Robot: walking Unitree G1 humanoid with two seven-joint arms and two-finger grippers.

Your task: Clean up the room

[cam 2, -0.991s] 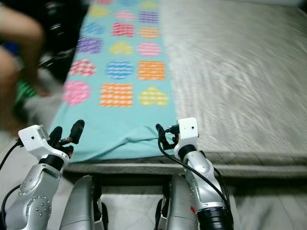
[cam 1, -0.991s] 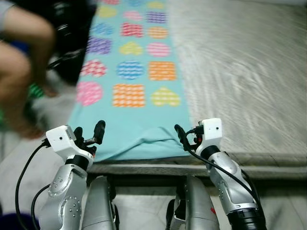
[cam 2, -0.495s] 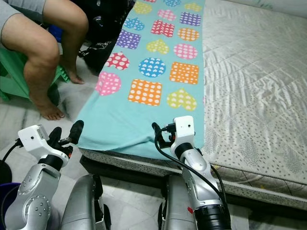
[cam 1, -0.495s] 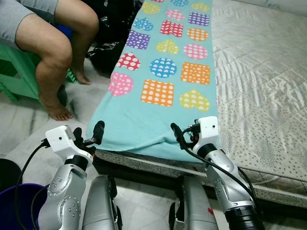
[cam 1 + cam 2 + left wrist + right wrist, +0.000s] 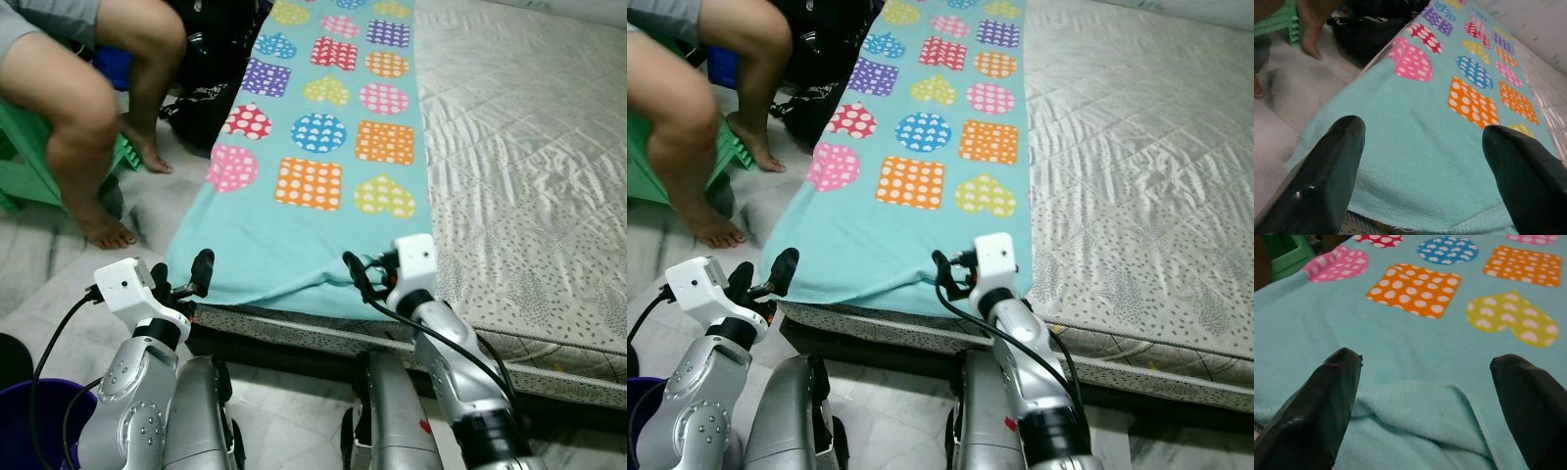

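Note:
A teal blanket [image 5: 323, 127] printed with dotted hearts, squares and circles lies along the left strip of a grey mattress [image 5: 529, 147]. Its near edge hangs at the mattress end with a folded-over hem [image 5: 1420, 406]. My right gripper [image 5: 364, 274] is open just above that hem, one finger [image 5: 1317, 401] on each side of the fold. My left gripper [image 5: 181, 272] is open beside the blanket's near left corner, with the teal cloth [image 5: 1415, 147] spread beyond its fingers [image 5: 1327, 166]. Neither gripper holds anything.
A person's bare legs [image 5: 88, 108] rest by a green stool [image 5: 29, 166] on the left, feet on the tiled floor. A black bag [image 5: 211, 69] lies against the bed's left side. A purple bucket [image 5: 39, 416] stands by my left arm.
The whole view has shifted and sharpened as the camera moved. My right gripper has edged slightly forward over the blanket's hem. Both grippers stay open.

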